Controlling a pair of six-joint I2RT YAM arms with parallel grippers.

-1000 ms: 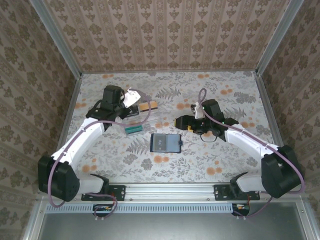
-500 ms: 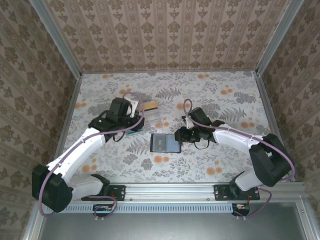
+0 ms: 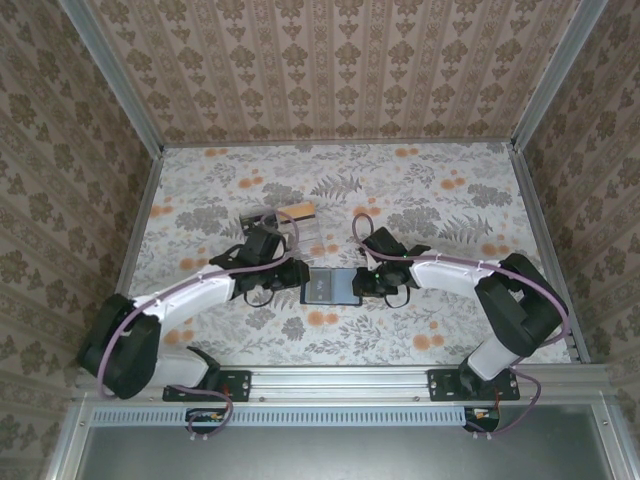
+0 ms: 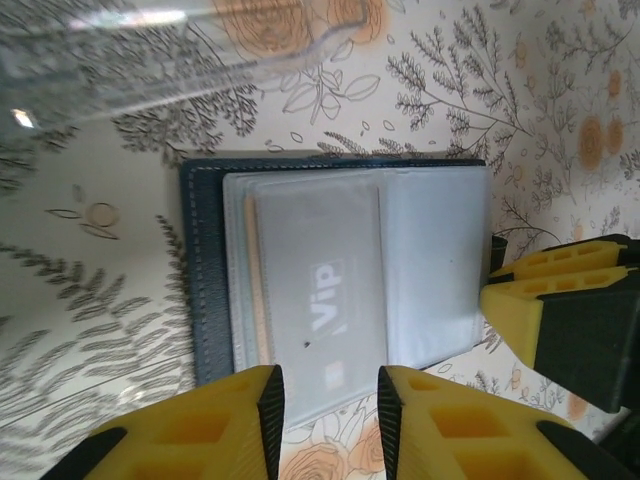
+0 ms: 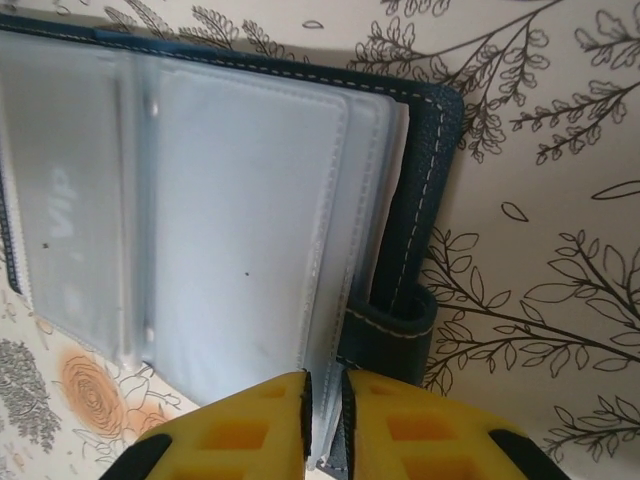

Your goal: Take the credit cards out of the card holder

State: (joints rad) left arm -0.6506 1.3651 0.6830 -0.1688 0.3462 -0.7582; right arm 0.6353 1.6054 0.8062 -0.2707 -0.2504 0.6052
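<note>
The card holder [image 3: 335, 287] lies open on the table between both grippers, its grey-blue pockets facing up. A dark card with pale "VIP" print [image 4: 322, 288] sits inside the frosted left pocket, and a thin tan strip shows beside it. My left gripper [image 4: 327, 405] is open, its jaws hovering over the near edge of that pocket. My right gripper [image 5: 325, 415] is shut on the edge of the card holder's plastic pocket leaves [image 5: 240, 230], next to the navy strap loop [image 5: 395, 335]. A tan-orange card [image 3: 299, 211] lies at the clear tray.
The clear plastic tray [image 3: 272, 225] stands just behind the left gripper and shows at the top of the left wrist view [image 4: 150, 50]. The right gripper's yellow fingers [image 4: 560, 300] touch the wallet's right side. The floral table is walled by patterned panels.
The left arm has swung from the tray down to the wallet's left side. The right arm has moved in and shut on the wallet's right edge.
</note>
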